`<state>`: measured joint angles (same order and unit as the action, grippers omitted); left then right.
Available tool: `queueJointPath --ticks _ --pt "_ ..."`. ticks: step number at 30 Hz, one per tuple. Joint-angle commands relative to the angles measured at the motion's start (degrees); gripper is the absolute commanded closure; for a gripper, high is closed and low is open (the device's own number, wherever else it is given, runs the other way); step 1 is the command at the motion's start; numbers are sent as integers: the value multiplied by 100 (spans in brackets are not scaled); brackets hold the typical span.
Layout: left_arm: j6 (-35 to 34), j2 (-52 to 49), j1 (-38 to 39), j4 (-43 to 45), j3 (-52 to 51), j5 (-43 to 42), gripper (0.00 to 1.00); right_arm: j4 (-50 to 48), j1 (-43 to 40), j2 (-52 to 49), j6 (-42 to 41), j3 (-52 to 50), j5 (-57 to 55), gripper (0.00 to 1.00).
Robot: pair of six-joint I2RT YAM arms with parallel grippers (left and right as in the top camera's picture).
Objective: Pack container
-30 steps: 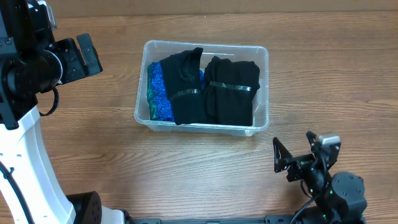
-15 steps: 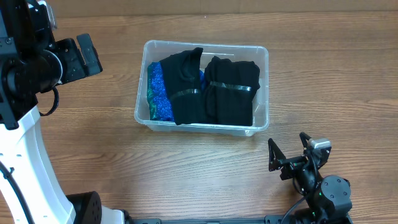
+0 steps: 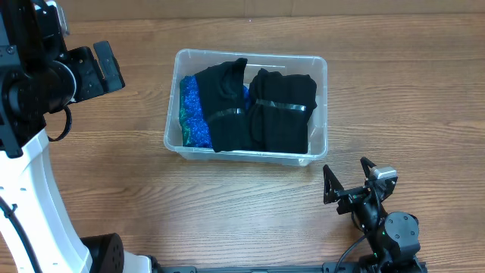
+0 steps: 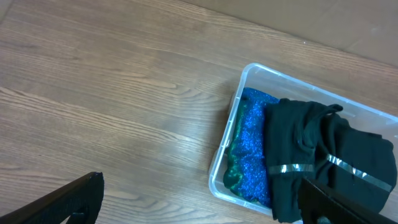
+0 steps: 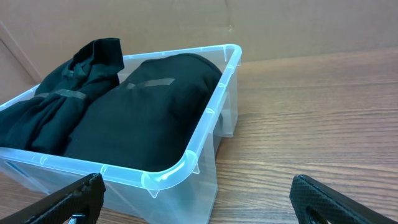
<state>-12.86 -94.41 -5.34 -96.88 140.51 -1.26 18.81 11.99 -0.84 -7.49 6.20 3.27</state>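
Note:
The clear plastic container (image 3: 321,106) stands in the middle of the wooden table. It holds two folded black garments with grey bands (image 3: 284,112) and a blue-green sparkly cloth (image 3: 195,114) at its left end. It also shows in the left wrist view (image 4: 231,140) and in the right wrist view (image 5: 205,130). My left gripper (image 3: 107,68) hangs open and empty above the table, left of the container. My right gripper (image 3: 348,178) is open and empty, low by the container's front right corner.
The white base of the left arm (image 3: 34,189) stands at the table's left edge. Bare wooden table (image 3: 409,98) lies right of the container and in front of it (image 3: 227,205).
My right gripper has moved down and to the left. The left arm and the container have not moved.

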Motion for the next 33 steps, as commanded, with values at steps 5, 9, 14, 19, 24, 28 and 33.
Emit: queueJointPath --ticks 5,9,14,19,24,28,33 --pt "131 -20 -26 9 13 35 0 -52 -22 66 -24 -57 48 0" --pt "131 -20 -26 9 13 35 0 -52 -22 66 -24 -57 48 0" --pt "131 -20 -26 11 13 35 0 -52 -22 66 -24 -57 48 0" --pt "131 -20 -26 9 13 35 0 -52 -22 66 -24 -57 48 0" --pt "131 131 -20 9 11 35 0 -52 -22 66 -24 -57 48 0" --pt "129 660 79 11 -457 35 0 -52 -22 66 -24 -57 48 0" --pt "151 1755 85 553 -1958 356 0 -52 -22 66 -24 -57 48 0"
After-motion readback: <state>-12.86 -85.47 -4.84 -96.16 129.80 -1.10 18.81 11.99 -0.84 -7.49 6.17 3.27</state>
